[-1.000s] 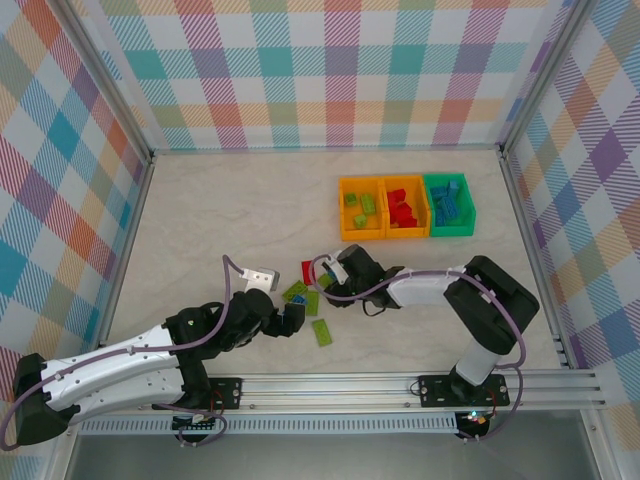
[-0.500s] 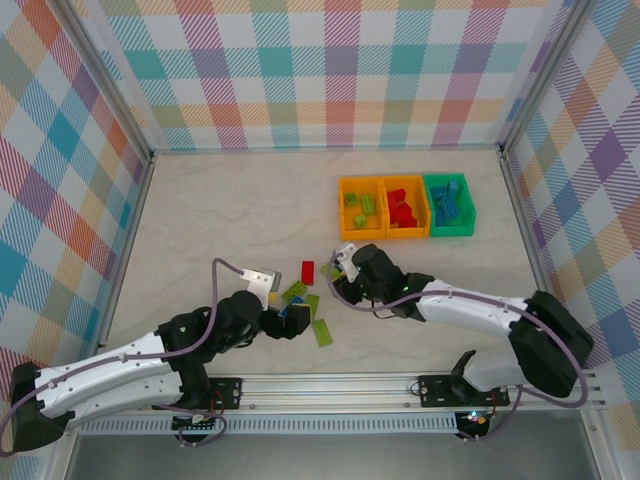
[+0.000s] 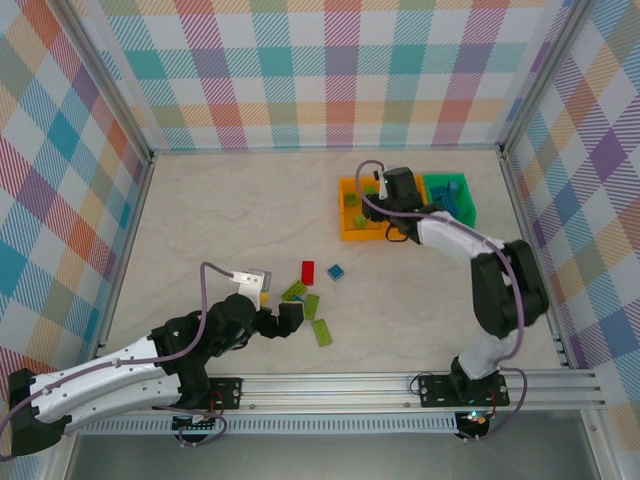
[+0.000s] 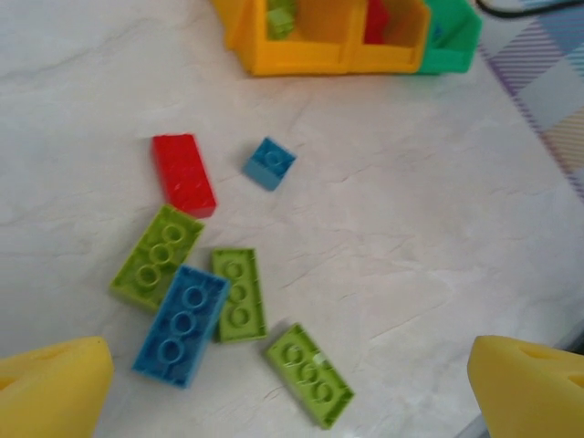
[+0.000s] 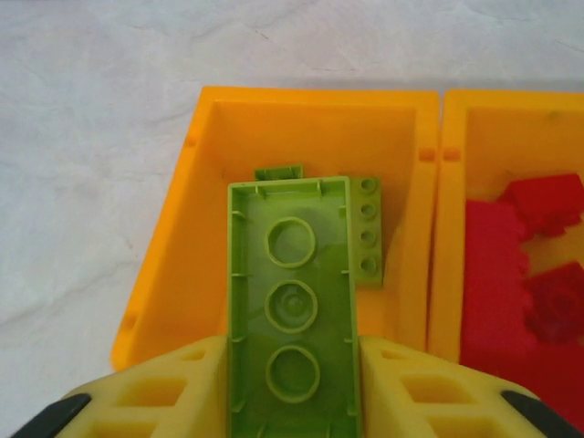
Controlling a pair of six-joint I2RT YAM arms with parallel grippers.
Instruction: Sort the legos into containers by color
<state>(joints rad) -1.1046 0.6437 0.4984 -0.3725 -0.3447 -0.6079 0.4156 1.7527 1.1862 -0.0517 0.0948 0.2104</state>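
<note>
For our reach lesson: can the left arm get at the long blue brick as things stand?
Likely yes: the open left gripper hangs over the long blue brick, nothing above it, though lime bricks crowd both its sides.

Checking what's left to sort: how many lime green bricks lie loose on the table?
3: left lime brick below the red brick, middle lime brick beside the long blue brick, lower lime brick nearest the camera. Others could be hidden.

Bare table [image 3: 230, 200] L of bins [image 3: 362, 236]
</note>
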